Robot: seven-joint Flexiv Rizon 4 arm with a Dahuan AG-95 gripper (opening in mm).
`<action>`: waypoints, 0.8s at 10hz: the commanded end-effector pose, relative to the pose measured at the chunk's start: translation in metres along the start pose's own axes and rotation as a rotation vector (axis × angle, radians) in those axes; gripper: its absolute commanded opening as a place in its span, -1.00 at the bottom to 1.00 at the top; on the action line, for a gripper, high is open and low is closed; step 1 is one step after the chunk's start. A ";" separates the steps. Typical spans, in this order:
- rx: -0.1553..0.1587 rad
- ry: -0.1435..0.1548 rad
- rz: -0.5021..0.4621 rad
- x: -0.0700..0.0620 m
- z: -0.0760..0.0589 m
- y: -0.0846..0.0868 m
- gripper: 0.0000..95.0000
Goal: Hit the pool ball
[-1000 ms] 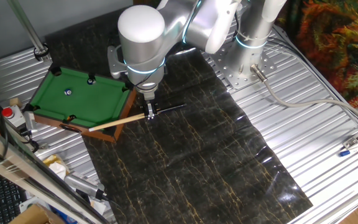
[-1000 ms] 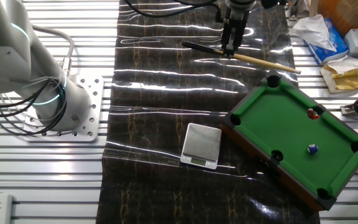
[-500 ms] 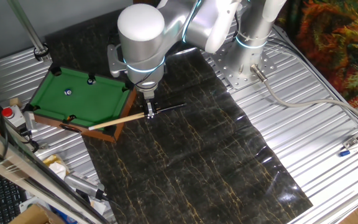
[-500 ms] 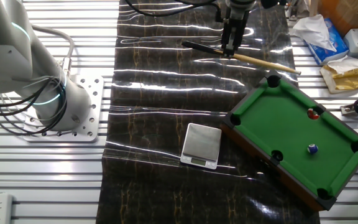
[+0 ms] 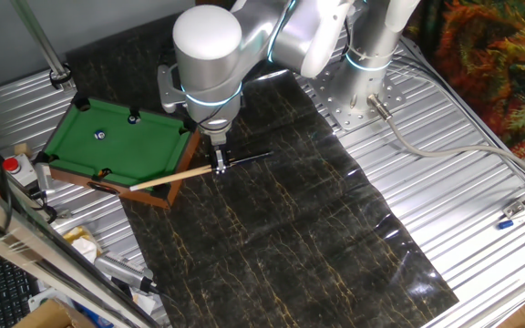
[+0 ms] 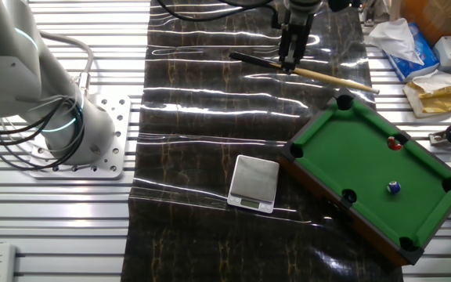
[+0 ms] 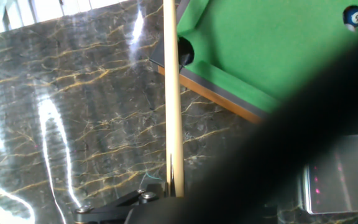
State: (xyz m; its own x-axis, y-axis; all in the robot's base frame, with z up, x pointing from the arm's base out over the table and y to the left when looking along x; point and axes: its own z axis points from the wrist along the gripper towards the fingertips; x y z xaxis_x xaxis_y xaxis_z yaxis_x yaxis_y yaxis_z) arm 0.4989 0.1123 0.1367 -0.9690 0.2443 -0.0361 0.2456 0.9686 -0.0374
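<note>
A small pool table (image 5: pixel 156 197) with green felt sits at the left of the dark marbled mat. A blue pool ball (image 5: pixel 100 136) (image 6: pixel 393 187) (image 7: pixel 353 17) lies on the felt, and a red ball (image 6: pixel 394 143) rests near a side pocket. A wooden cue (image 5: pixel 167 180) (image 6: pixel 331 78) (image 7: pixel 173 93) with a black butt lies level, its tip reaching over the table's near corner. My gripper (image 5: pixel 220 168) (image 6: pixel 288 63) (image 7: pixel 174 195) points straight down and is shut on the cue where wood meets butt. A dark blur hides the lower right of the hand view.
A silver scale (image 6: pixel 254 182) (image 7: pixel 337 180) lies on the mat beside the pool table (image 6: pixel 343 211). The arm's base plate (image 5: pixel 354 100) (image 6: pixel 104 149) stands on the ribbed metal bench. Tissue and packets (image 6: pixel 402 39) and a red button box (image 5: pixel 10 165) crowd the bench edges.
</note>
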 end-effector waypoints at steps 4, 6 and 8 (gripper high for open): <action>-0.015 -0.002 0.010 0.000 0.001 0.001 -1.00; -0.033 -0.008 -0.002 -0.001 0.004 0.004 -1.00; -0.030 -0.014 0.001 -0.003 0.009 0.011 -1.00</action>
State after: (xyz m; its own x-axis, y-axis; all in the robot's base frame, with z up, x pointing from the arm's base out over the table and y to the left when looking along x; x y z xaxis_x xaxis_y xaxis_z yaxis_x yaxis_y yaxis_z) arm 0.5063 0.1226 0.1267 -0.9673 0.2465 -0.0592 0.2474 0.9689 -0.0078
